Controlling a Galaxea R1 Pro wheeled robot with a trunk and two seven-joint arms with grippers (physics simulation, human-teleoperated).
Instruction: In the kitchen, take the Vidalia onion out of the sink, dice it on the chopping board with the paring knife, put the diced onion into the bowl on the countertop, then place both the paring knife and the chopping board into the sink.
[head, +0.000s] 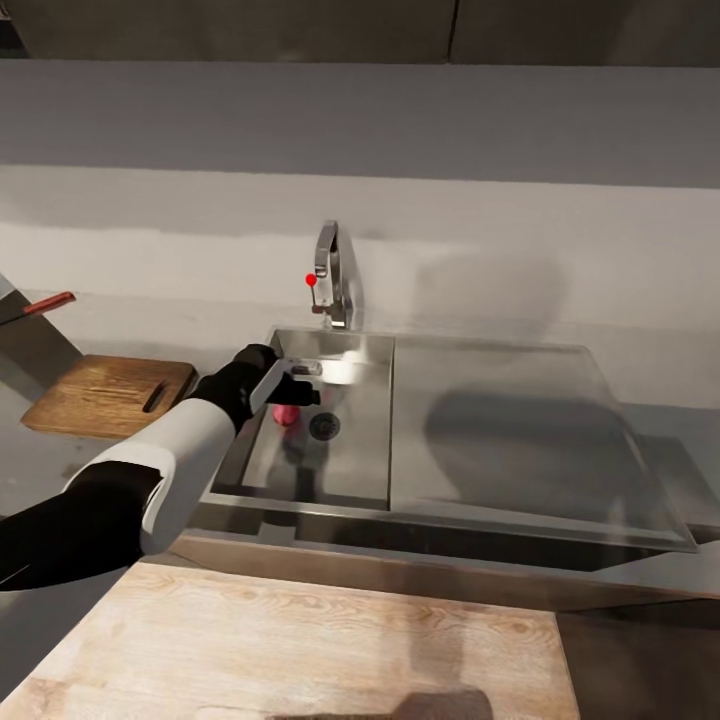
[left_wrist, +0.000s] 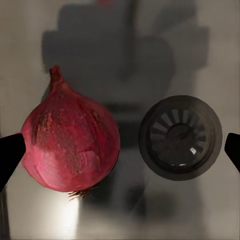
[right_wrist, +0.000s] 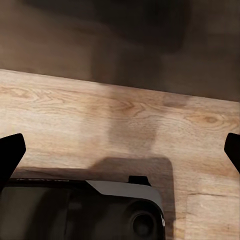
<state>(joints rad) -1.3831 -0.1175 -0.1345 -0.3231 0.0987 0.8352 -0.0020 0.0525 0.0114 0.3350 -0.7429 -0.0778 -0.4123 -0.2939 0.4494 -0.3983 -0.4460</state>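
The left gripper is seen reaching into the basin of the sink, held above the Vidalia onion. In the left wrist view the jaws are spread wide, one dark fingertip just beside the onion, contact not certain, the other fingertip well apart, beyond the round drain. Nothing is gripped. The onion is noted lying on the steel basin floor just beside the drain, its pointed tip turned toward the tap side, root tuft opposite. The angular tap with its red-tipped lever stands behind the basin; the flat drainboard lies to the right. On the grey surface left of the sink the chopping board is seen, handle slot toward the sink. Beyond it a red handle, taken for the paring knife, is partly cut by the frame edge. The right gripper is recorded with jaws spread, both fingertips at the frame edges, nothing between them, over a pale wooden floor
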